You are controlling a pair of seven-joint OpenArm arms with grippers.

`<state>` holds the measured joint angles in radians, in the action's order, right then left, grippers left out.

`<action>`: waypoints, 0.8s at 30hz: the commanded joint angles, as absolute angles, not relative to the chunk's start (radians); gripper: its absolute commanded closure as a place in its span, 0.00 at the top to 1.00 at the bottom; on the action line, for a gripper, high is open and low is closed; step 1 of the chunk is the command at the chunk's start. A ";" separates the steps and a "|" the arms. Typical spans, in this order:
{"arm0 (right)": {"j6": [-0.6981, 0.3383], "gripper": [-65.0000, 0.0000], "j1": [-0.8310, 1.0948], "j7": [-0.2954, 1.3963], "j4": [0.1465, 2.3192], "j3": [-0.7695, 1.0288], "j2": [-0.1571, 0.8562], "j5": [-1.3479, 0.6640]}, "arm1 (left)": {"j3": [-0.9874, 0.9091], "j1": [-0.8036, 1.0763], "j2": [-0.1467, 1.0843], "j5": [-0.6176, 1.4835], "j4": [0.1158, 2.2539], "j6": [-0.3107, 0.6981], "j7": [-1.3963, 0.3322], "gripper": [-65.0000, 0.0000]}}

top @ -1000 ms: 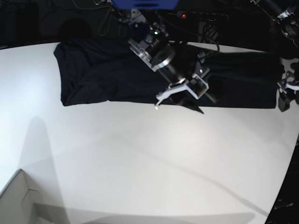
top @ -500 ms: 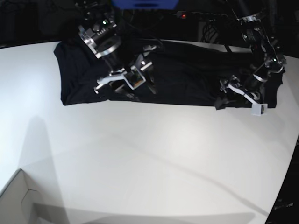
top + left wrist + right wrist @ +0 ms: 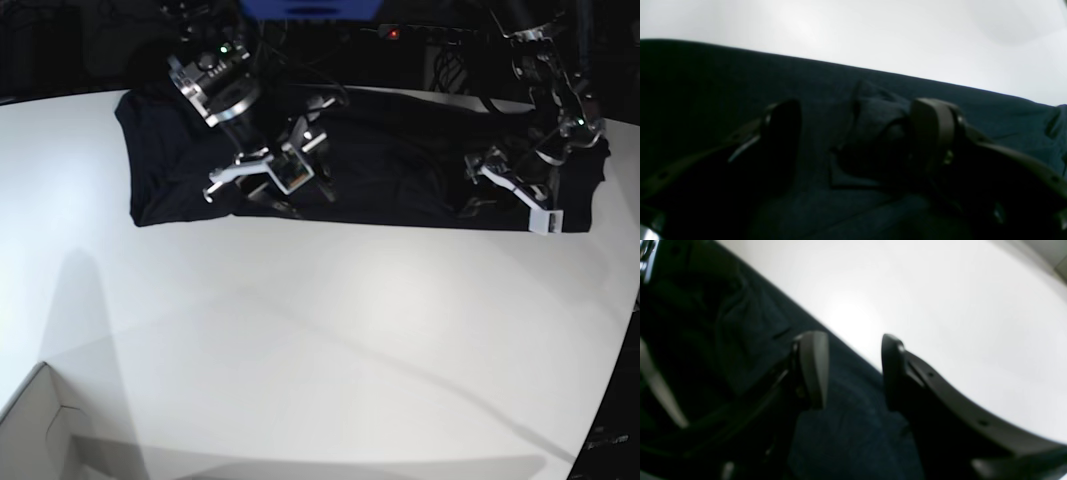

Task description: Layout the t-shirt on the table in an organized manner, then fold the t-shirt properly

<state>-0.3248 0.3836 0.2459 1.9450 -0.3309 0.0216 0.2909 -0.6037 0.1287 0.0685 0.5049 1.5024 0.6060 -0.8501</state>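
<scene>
The black t-shirt [image 3: 380, 165] lies spread in a wide band along the far edge of the white table [image 3: 320, 340], its near edge running almost straight from left to right. No print, label or writing can be read on the fabric in any view, and none shows on the arms.

The right claw [image 3: 270, 180] is down over the shirt's left half, close to the near edge of the cloth. In the right wrist view its two dark fingers [image 3: 813, 368] stand apart with bare cloth between them and nothing gripped; the t-shirt [image 3: 750, 340] fills the left of that picture and the table [image 3: 940, 306] the right, the hem cutting diagonally across. One finger sits over the fabric, the other at the boundary of fabric and table.

The left claw [image 3: 510, 195] is down over the shirt's right half, also near the near edge. In the left wrist view its fingers [image 3: 933, 126] are spread wide, and a small raised bunch of the t-shirt [image 3: 873, 133] sits between them, lying against the inner face of one finger; the other finger is clear of it. The claw is not closed on the cloth. The table [image 3: 873, 33] shows beyond the shirt's edge.

A white cardboard box corner [image 3: 35, 430] juts in at the near left of the table, well apart from the shirt.
</scene>
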 commanded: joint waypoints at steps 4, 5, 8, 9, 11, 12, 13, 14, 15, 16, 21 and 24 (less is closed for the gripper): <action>-0.318 0.41 0.371 0.222 1.963 -0.226 -0.051 0.286 | -0.604 0.130 0.076 0.524 1.520 0.615 -0.832 0.75; -0.318 0.42 0.363 0.223 1.963 -0.203 -0.065 0.286 | -0.604 0.130 0.076 0.524 1.520 0.615 -0.832 0.75; -0.318 0.42 0.348 0.223 1.965 -0.125 -0.107 0.286 | -0.604 0.131 0.076 0.524 1.518 0.615 -0.835 0.75; -0.318 0.42 0.340 0.225 1.965 -0.101 -0.116 0.286 | -0.604 0.131 0.076 0.524 1.518 0.615 -0.835 0.75; -0.318 0.42 0.326 0.246 1.968 -0.059 -0.122 0.286 | -0.604 0.137 0.076 0.527 1.518 0.615 -0.835 0.75; -0.318 0.42 0.315 0.262 1.968 -0.041 -0.124 0.286 | -0.604 0.140 0.074 0.524 1.518 0.615 -0.834 0.75; -0.318 0.42 0.306 0.280 1.968 -0.019 -0.125 0.286 | -0.602 0.140 0.073 0.524 1.518 0.615 -0.831 0.76; -0.318 0.42 0.295 0.297 1.968 0.002 -0.125 0.286 | -0.602 0.140 0.067 0.524 1.518 0.615 -0.829 0.76; -0.318 0.42 0.285 0.309 1.968 0.019 -0.125 0.286 | -0.602 0.142 0.056 0.522 1.518 0.615 -0.829 0.76; -0.320 0.42 0.280 0.317 1.968 0.033 -0.125 0.286 | -0.602 0.142 0.054 0.522 1.518 0.615 -0.828 0.76; -0.320 0.42 0.265 0.325 1.968 0.068 -0.125 0.286 | -0.602 0.133 0.048 0.522 1.463 0.615 -0.828 0.76; -0.320 0.42 0.265 0.325 1.968 0.068 -0.122 0.286 | -0.559 0.114 0.054 0.522 1.411 0.615 -0.828 0.76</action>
<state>-0.3210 0.2722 0.3542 1.9469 0.0692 -0.1188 0.2913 -0.5640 0.1165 0.0540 0.5354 1.4078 0.6147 -0.8001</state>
